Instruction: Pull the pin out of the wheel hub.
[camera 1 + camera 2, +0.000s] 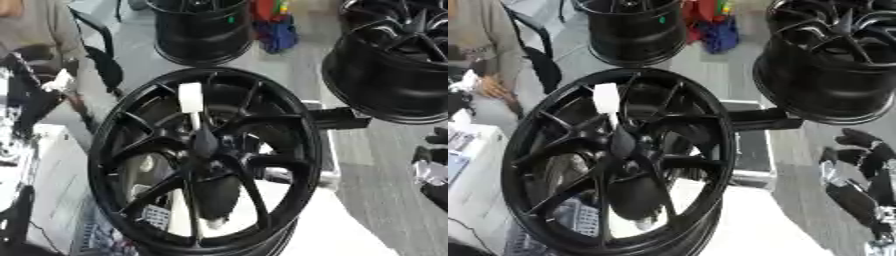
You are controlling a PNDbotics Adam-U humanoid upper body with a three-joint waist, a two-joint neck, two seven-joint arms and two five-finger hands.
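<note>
The pin, a thin rod topped with a white block-shaped handle, stands up from the centre of a large black spoked wheel that fills the middle of the view. The handle points toward the wheel's far rim, and nothing touches it. The robot's right hand hangs at the right edge, well apart from the wheel, its black fingers loosely curled and holding nothing. The left hand shows at the left edge. Two more black wheels sit further back. To do this step well, the hand probably needs to cross over the rim, close around the white handle, and draw straight along the pin's line so that it does not bind.
</note>
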